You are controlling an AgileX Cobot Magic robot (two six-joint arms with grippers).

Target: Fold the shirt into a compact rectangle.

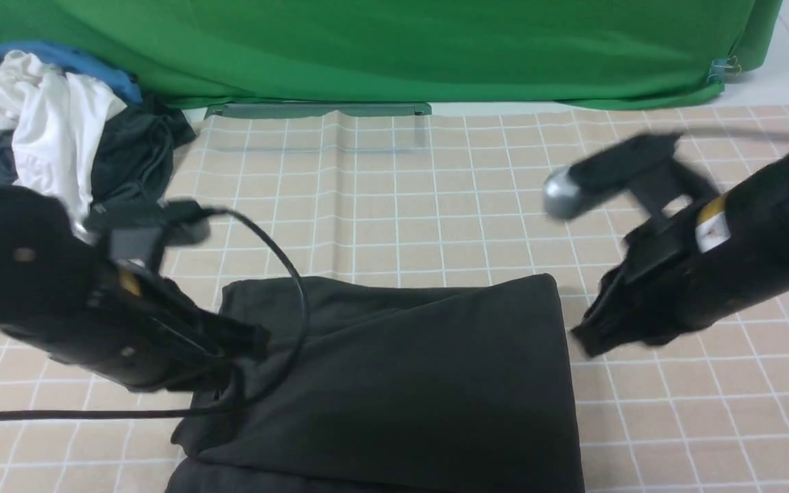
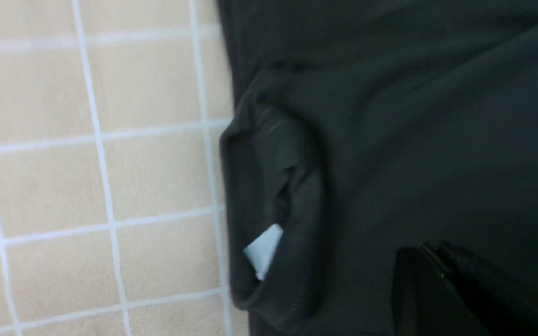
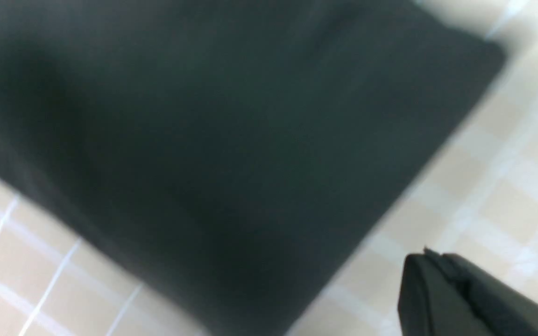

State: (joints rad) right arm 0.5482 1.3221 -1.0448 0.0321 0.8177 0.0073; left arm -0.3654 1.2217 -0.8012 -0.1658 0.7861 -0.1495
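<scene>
- shirt (image 1: 401,383): black, folded to a rough rectangle, lies flat on the beige grid cloth (image 1: 435,205), centre-near in front view; its near edge runs out of frame at the bottom
- no print visible on the upper face, plain black fabric only
- left wrist view: crew collar (image 2: 292,205) sits at the shirt's edge next to bare cloth, white tag (image 2: 263,249) poking out of the neck opening
- left gripper (image 1: 247,342): jaws closed, nothing pinched as far as I can see; tip over the shirt's left edge, contact vs just above = can't tell
- right gripper (image 1: 590,335): jaws closed, empty; tip just beside the shirt's right edge, over bare cloth, apart from the fabric
- right wrist view heavily blurred, shows shirt corner + closed fingertips (image 3: 442,289) off the fabric
- black cable (image 1: 292,274) loops from left arm across the shirt's left part
- clothes pile (image 1: 45,123) (white, blue, dark) far left, well apart from shirt
- green backdrop (image 1: 394,48) behind the table
</scene>
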